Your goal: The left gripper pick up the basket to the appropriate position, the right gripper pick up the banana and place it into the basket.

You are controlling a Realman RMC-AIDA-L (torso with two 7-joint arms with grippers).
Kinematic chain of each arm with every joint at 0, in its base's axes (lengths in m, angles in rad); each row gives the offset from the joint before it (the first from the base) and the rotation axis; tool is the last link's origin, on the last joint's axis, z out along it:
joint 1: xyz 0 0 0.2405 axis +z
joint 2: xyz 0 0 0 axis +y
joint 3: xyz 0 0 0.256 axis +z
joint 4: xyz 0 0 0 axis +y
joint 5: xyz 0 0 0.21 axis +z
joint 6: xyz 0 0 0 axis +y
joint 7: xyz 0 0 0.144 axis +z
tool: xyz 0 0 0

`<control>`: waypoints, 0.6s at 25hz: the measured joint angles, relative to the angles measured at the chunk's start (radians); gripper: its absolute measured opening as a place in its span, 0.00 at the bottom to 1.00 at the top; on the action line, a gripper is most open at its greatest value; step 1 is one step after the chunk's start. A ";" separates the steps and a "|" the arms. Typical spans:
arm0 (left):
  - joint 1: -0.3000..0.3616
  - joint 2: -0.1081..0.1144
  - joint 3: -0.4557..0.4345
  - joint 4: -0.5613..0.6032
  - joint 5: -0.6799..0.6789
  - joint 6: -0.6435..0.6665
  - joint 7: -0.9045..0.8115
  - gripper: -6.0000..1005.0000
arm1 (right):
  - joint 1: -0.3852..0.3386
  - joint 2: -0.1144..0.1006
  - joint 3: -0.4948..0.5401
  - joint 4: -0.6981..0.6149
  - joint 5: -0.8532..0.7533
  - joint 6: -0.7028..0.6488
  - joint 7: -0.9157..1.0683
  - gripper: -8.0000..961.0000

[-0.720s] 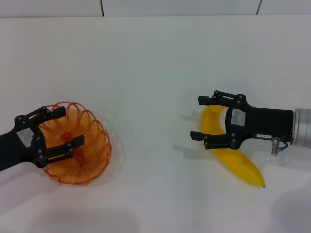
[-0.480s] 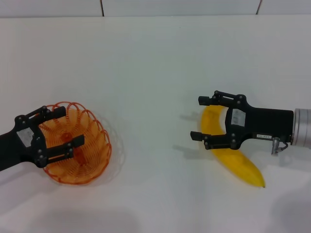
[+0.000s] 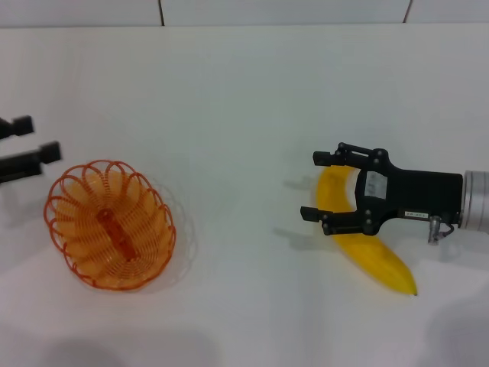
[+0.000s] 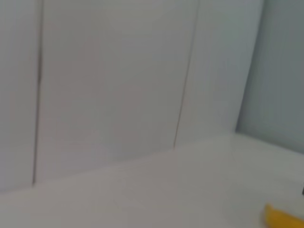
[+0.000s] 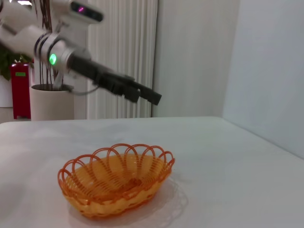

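Observation:
The orange wire basket [image 3: 111,224] sits upright on the white table at the left, empty; it also shows in the right wrist view [image 5: 116,178]. My left gripper [image 3: 43,138] [image 5: 146,97] is at the far left edge, behind and above the basket, open, empty and apart from it; the right wrist view shows it in the air over the basket. The yellow banana [image 3: 376,258] lies on the table at the right. My right gripper [image 3: 312,186] is open, with one finger on each side of the banana's far end. A bit of the banana [image 4: 283,219] shows in the left wrist view.
The white table [image 3: 244,99] stretches bare between the basket and the banana and towards the back wall. In the right wrist view, a white planter [image 5: 51,100] and a red object [image 5: 20,92] stand beyond the table's far edge.
My left gripper has left the basket's rim and drawn back and up to the left edge. The basket stays on the table, not shifted. The right gripper and banana have not moved.

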 joint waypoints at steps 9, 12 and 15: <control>-0.134 0.144 0.386 0.220 0.095 0.016 -0.329 0.85 | 0.016 -0.001 -0.001 0.000 0.000 0.000 0.000 0.92; -0.163 0.162 0.486 0.241 0.108 0.017 -0.327 0.85 | 0.019 -0.001 -0.001 0.000 0.000 -0.002 0.000 0.92; -0.192 0.150 0.593 0.254 0.113 -0.009 -0.320 0.85 | 0.023 -0.001 -0.001 0.000 0.000 -0.004 0.000 0.92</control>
